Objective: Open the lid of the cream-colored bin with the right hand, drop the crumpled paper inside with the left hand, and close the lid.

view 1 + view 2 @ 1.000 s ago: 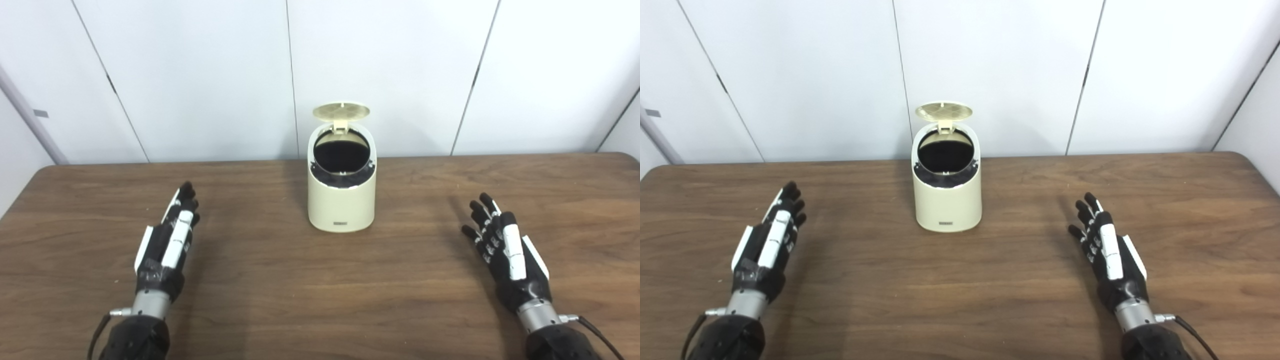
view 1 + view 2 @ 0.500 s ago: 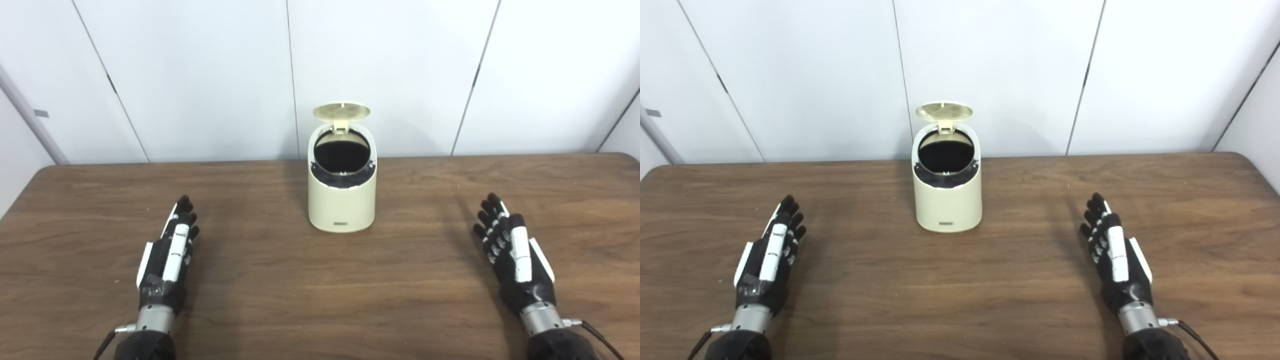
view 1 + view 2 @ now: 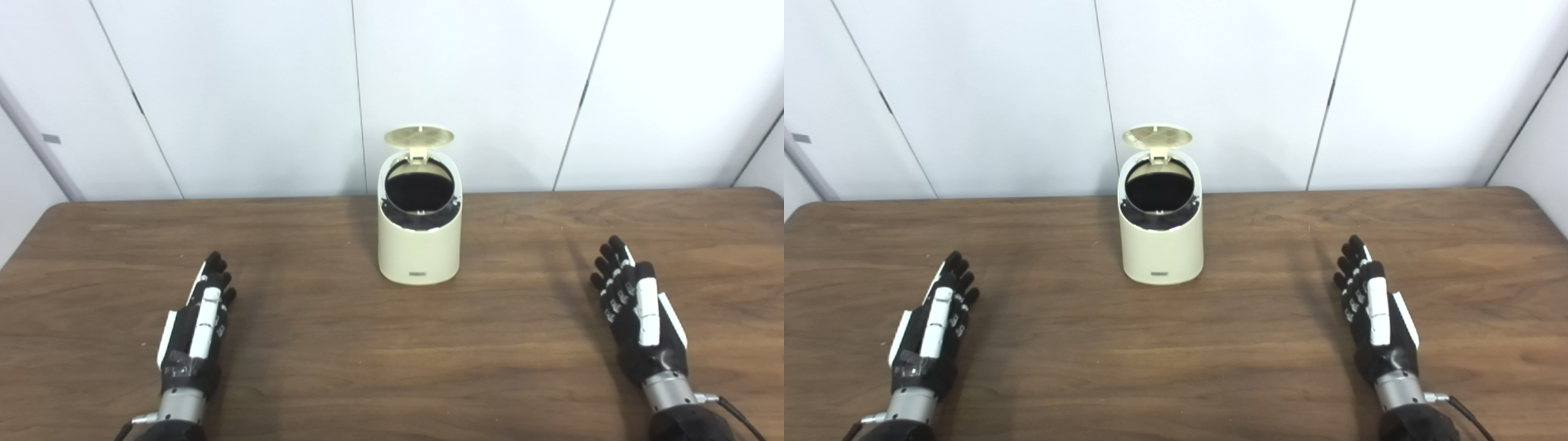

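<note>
- The cream-colored, rounded plastic bin (image 3: 419, 245) stands upright on the brown wood-grain table (image 3: 392, 361), well ahead of both sets of fingertips and between them.
- Its round cream lid (image 3: 419, 135) is tipped up at the back hinge, so the dark circular mouth (image 3: 419, 188) lies open; nothing can be made out inside.
- The black-and-white left hand (image 3: 196, 324) hovers low over the table, holding nothing, fingers (image 3: 214, 269) stretched straight and nearly side by side, pointing away from the robot.
- The black-and-white right hand (image 3: 637, 312) is likewise free of any load, fingers (image 3: 612, 263) extended with slight gaps between them, the bin well off to their inner side.
- White wall panels (image 3: 245, 92) rise behind the table, beyond the fingertips.
</note>
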{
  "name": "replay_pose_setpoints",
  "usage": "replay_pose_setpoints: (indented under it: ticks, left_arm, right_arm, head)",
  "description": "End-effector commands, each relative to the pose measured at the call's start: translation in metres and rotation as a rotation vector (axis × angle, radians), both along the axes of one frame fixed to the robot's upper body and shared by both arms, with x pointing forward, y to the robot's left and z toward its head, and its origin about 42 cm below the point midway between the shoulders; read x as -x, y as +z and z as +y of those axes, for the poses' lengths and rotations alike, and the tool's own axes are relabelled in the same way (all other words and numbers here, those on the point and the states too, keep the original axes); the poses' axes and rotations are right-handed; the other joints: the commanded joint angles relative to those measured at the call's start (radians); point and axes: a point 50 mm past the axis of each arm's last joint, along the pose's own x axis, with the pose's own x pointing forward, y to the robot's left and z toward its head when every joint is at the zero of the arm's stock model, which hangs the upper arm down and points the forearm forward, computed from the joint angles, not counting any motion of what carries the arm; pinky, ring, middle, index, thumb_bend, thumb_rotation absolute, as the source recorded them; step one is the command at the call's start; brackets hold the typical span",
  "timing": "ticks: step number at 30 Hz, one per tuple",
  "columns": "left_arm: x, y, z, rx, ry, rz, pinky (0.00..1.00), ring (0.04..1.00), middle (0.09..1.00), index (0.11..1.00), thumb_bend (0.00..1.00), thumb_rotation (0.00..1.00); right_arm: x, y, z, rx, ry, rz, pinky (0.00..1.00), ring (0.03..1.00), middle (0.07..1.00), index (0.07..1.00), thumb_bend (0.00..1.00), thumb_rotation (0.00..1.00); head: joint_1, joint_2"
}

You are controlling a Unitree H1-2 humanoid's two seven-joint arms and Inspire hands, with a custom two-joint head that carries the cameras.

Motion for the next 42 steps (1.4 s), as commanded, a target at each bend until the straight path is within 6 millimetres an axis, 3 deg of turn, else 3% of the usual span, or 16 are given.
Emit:
replay_pose_setpoints:
  ticks: [1, 9, 20, 34, 42]
  left_arm:
    - [0.0, 0.013, 0.004, -0.006, 0.008, -0.069, 1.0, 1.0, 0.998, 1.0, 0.52, 0.79]
    - [0.003, 0.009, 0.006, -0.011, 0.011, -0.063, 1.0, 0.993, 0.987, 1.0, 0.57, 0.79]
    - [0.003, 0.009, 0.005, -0.005, 0.015, -0.065, 1.0, 0.989, 0.981, 1.0, 0.56, 0.79]
    - [0.007, 0.002, 0.001, -0.011, 0.02, -0.048, 1.0, 0.992, 0.994, 0.988, 0.54, 0.79]
    - [0.006, -0.002, -0.001, -0.009, 0.028, -0.04, 1.0, 0.988, 0.995, 0.993, 0.51, 0.79]
  right_arm:
    - [0.002, 0.008, -0.005, 0.016, -0.012, -0.064, 1.0, 1.0, 1.0, 0.993, 0.64, 1.0]
    - [0.005, 0.009, -0.004, 0.017, -0.006, -0.06, 1.0, 1.0, 1.0, 0.989, 0.62, 1.0]
    - [0.004, 0.007, -0.004, 0.032, -0.015, -0.048, 1.0, 1.0, 1.0, 0.984, 0.6, 1.0]
    - [0.006, 0.002, -0.002, 0.031, -0.004, -0.041, 1.0, 1.0, 1.0, 0.986, 0.58, 1.0]
    - [0.005, -0.001, -0.001, 0.035, -0.001, -0.038, 1.0, 1.0, 1.0, 0.99, 0.59, 1.0]
  head:
    - [-0.003, 0.001]
    - [-0.011, 0.002]
    - [-0.013, -0.007]
    - [0.0, -0.094]
    - [-0.004, -0.123]
